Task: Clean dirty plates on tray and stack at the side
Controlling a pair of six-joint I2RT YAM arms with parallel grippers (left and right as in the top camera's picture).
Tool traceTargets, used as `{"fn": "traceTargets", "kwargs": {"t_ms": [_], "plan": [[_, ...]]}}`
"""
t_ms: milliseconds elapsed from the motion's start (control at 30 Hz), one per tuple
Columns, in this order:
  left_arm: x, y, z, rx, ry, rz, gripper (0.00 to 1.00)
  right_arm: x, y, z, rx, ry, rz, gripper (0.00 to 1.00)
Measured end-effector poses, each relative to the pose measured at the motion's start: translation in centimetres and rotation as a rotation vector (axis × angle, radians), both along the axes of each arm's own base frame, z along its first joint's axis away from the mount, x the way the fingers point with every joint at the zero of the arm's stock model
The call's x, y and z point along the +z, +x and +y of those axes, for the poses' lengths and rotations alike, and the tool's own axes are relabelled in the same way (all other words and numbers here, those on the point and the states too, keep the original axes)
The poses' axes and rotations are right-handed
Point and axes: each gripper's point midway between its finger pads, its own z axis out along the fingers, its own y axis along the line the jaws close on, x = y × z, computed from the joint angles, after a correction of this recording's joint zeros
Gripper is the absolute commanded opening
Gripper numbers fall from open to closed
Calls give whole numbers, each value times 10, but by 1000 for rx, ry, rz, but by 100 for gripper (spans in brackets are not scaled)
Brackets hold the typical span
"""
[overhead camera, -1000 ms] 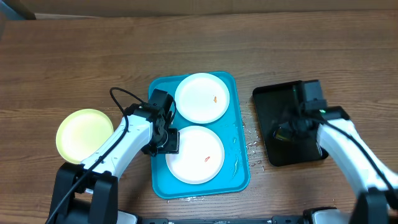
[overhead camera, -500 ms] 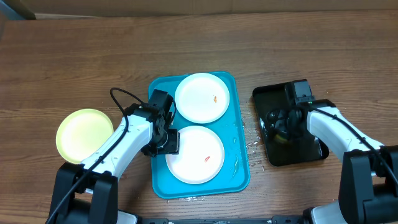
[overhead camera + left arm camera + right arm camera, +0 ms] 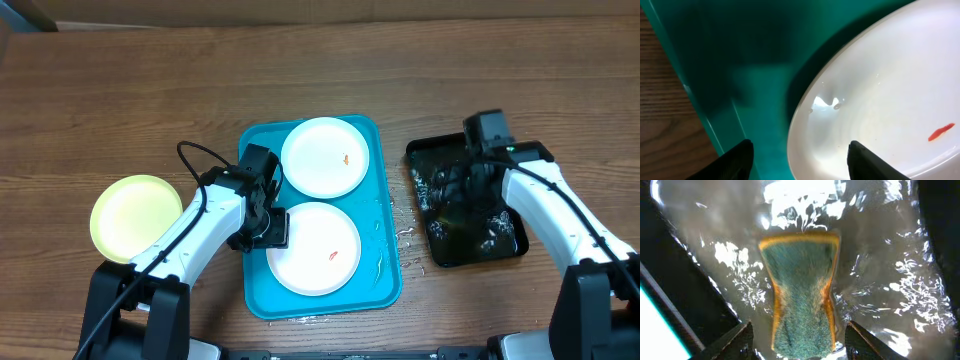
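The right arm has shifted over the black tray (image 3: 450, 252). The water in it, calm a moment ago, now shows white ripples and glints across much of its surface. The left arm and all three plates lie as they did before.

The right gripper (image 3: 468, 192) hangs low over that black tray. Its wrist camera shows the sponge (image 3: 800, 295), a green scrub face with a yellow edge, lying in the shallow water and pinched in at its waist. The jaws stand apart, with a narrow gap between each finger and the sponge, so nothing is clamped.

The left gripper (image 3: 268, 228) sits at the left rim of the front white plate (image 3: 315, 250), which lies on the turquoise tray (image 3: 385, 285). In the left wrist view the jaws are spread. One finger is over the tray floor and the other over the plate, with the rim between them, and they grip nothing. An orange-red smear (image 3: 941, 132) marks this plate.

The back white plate (image 3: 325, 157), also smeared, lies on the same tray just behind the front one. I cannot tell whether their rims touch.

The green-yellow plate (image 3: 130, 215) rests on the wooden table (image 3: 500, 70), left of the tray and apart from it. Water drops (image 3: 410, 237) dot the table between the two trays
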Motion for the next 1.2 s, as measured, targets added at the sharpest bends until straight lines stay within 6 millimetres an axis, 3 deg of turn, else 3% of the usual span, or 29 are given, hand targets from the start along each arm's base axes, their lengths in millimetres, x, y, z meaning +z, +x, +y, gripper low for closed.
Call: {"fn": "traceTargets", "kwargs": {"t_ms": [100, 267, 333, 467, 600, 767, 967, 1067, 1200], "plan": [[0, 0, 0, 0, 0, -1, 63, -20, -14, 5, -12, 40, 25, 50], [0, 1, 0, -2, -2, -5, 64, -42, -33, 7, -23, 64, 61, 10], [0, 1, 0, -2, -2, -5, 64, -42, -32, 7, -30, 65, 56, 4], [0, 1, -1, -2, -4, -4, 65, -38, -31, 4, -48, 62, 64, 4], [0, 1, -1, -3, -4, -3, 64, -20, -21, -3, -79, 53, 65, 44], [0, 1, -1, -3, -5, -4, 66, 9, 4, -4, -57, 45, 2, 62], [0, 3, -2, -3, -8, -14, 69, 12, 21, -8, -54, 22, -70, 56], [0, 7, -3, -3, -13, -29, 70, 4, 26, -10, -67, 11, -102, 41], [0, 11, -4, -3, -17, -46, 70, -23, 12, -13, -110, 7, -53, 26]]}}
